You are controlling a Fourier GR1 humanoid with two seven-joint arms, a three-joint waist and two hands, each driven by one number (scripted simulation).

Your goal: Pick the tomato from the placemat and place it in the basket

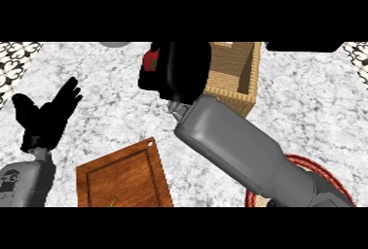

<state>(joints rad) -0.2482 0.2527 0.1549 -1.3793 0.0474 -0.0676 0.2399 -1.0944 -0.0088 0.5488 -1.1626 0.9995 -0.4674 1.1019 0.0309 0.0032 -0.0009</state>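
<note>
Head view: right robot hand (176, 68) curled round tomato (149, 60), raised at basket (233, 80) nine o'clock for dropping; left robot hand (46, 116) open, resting.

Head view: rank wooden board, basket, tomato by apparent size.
1. wooden board, cut by the lower edge
2. basket, partly behind the right hand; near the board, unsure
3. tomato, mostly hidden in that hand

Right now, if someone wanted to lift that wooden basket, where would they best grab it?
Probably by the rim of its right wall, coming down from above: the basket stands open-topped with straight thin walls, and the right hand holding the tomato covers its left side.
</note>
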